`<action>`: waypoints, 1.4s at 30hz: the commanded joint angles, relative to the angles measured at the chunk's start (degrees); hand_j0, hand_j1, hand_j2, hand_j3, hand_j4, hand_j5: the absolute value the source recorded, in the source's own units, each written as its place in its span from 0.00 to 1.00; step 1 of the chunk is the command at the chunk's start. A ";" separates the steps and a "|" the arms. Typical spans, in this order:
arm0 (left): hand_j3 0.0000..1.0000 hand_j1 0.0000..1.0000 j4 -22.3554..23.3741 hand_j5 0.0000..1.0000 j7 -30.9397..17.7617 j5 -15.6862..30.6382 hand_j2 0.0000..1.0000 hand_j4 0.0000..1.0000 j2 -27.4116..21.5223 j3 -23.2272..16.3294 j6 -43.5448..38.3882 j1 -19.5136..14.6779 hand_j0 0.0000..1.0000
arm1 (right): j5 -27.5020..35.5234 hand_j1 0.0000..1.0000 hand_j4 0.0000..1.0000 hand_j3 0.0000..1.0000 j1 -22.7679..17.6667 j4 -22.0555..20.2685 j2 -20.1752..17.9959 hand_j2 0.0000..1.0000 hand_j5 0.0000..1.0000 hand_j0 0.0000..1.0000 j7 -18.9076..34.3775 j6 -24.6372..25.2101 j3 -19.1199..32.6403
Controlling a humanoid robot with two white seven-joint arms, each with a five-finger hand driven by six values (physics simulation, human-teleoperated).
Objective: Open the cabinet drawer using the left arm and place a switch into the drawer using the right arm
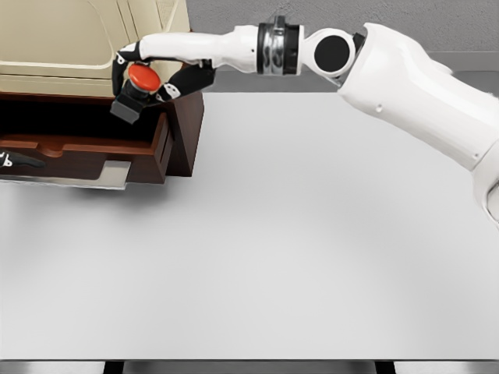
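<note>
The switch, a grey box-shaped base topped by a round red push-button (139,84), is held in the right hand (160,74), whose dark fingers are curled closely around it from both sides. It hangs tilted, button up and base pointing down and to the left, directly over the open cavity of the dark reddish-brown wooden drawer (117,148), just inside that drawer's right wall. The coming move is therefore judged to be a short descent and release, straight down from the hand; the drawer's long axis runs left to right across the view, so room is left on the left side. The right arm, glossy white with a black-and-metal wrist ring, is stretched across from the picture's right above the smooth pale grey tabletop (312,234). Only a small dark part at the left edge (9,160), near the drawer front, may belong to the left hand; its state cannot be told. The cream-coloured cabinet body (70,39) with rounded moulded edges is seen above the drawer, and a flat grey metallic plate (113,175) lies at the drawer's front
</note>
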State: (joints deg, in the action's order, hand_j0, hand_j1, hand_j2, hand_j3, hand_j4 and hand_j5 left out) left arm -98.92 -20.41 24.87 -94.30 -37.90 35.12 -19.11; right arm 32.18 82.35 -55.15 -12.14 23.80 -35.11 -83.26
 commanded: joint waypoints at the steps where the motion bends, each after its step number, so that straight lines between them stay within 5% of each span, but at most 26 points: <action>1: 1.00 1.00 -0.05 1.00 0.02 0.36 1.00 1.00 0.08 0.01 -0.12 -0.05 1.00 | 0.43 0.41 0.41 0.41 0.00 1.97 1.42 0.41 0.41 0.41 0.46 0.11 0.65; 4: 1.00 1.00 0.04 1.00 -0.24 0.09 1.00 1.00 0.17 0.10 -0.12 -0.05 1.00 | 0.43 0.43 0.43 0.43 0.00 2.94 1.94 0.43 0.43 0.43 0.55 0.11 0.65; 8: 1.00 1.00 -0.49 1.00 -0.51 -0.26 1.00 1.00 0.52 0.19 -0.12 -0.05 1.00 | 0.52 0.74 0.74 0.74 -0.44 2.94 3.35 0.74 0.74 0.74 2.48 0.11 1.88; 14: 1.00 1.00 -0.58 1.00 -0.59 -0.35 1.00 1.00 0.25 0.10 -0.12 0.04 1.00 | 0.43 0.92 0.92 0.92 -0.44 2.24 3.70 0.92 0.92 0.92 2.74 0.11 1.88; 21: 1.00 1.00 -0.93 1.00 -0.59 -1.58 1.00 1.00 0.52 0.01 -0.12 0.04 1.00 | -0.36 0.98 0.98 0.98 0.00 1.09 6.25 0.98 0.98 0.98 3.80 0.11 5.83; 22: 1.00 1.00 -0.93 1.00 -0.59 -1.49 1.00 1.00 0.25 0.01 -0.12 0.04 1.00 | -0.45 0.98 0.98 0.98 0.26 -1.54 5.38 0.98 0.98 0.98 3.80 0.11 5.83; 25: 1.00 1.00 -0.93 1.00 -0.59 -1.49 1.00 1.00 0.25 0.01 -0.12 0.04 1.00 | -0.27 0.98 0.98 0.98 0.79 -15.24 -6.04 0.98 0.98 0.98 3.97 0.11 6.18; 27: 1.00 1.00 -1.01 1.00 -0.59 -1.49 1.00 1.00 0.43 0.01 -0.12 0.04 1.00 | -0.27 1.00 1.00 1.00 0.26 -29.22 -18.87 1.00 1.00 1.00 3.97 0.11 6.27; 29: 1.00 1.00 -1.28 1.00 -0.59 -1.49 1.00 1.00 0.69 0.10 -0.12 0.04 1.00 | -0.36 1.00 1.00 1.00 -2.37 -38.45 -33.90 1.00 1.00 1.00 3.97 0.11 3.90; 31: 1.00 1.00 -1.37 1.00 -0.59 -1.58 1.00 1.00 0.96 0.28 -0.12 -0.14 1.00 | -0.36 1.00 1.00 1.00 -6.85 -40.04 -47.35 1.00 1.00 1.00 3.89 0.11 2.41; 33: 1.00 1.00 -1.54 1.00 -0.59 -1.58 1.00 1.00 1.13 0.45 -0.12 -0.58 1.00 | -0.45 1.00 1.00 1.00 -8.87 -40.04 -56.58 1.00 1.00 1.00 3.36 0.11 2.05; 36: 1.00 1.00 -1.54 1.00 -0.42 -1.58 1.00 1.00 3.33 2.91 -0.12 -0.93 1.00 | -0.62 1.00 1.00 1.00 -8.79 -39.95 -56.77 1.00 1.00 1.00 3.36 0.11 0.65; 42: 1.00 1.00 -1.89 1.00 -0.51 -2.37 1.00 1.00 10.45 6.69 -0.12 -2.51 1.00 | -4.23 1.00 1.00 1.00 -5.36 -39.78 -47.19 1.00 1.00 1.00 3.71 0.11 -0.32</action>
State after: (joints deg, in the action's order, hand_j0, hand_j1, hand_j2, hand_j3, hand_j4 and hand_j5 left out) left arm -100.71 -20.90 22.44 -86.23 -32.15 35.11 -22.27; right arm 28.91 76.99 -94.85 -61.60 27.35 -35.13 -83.47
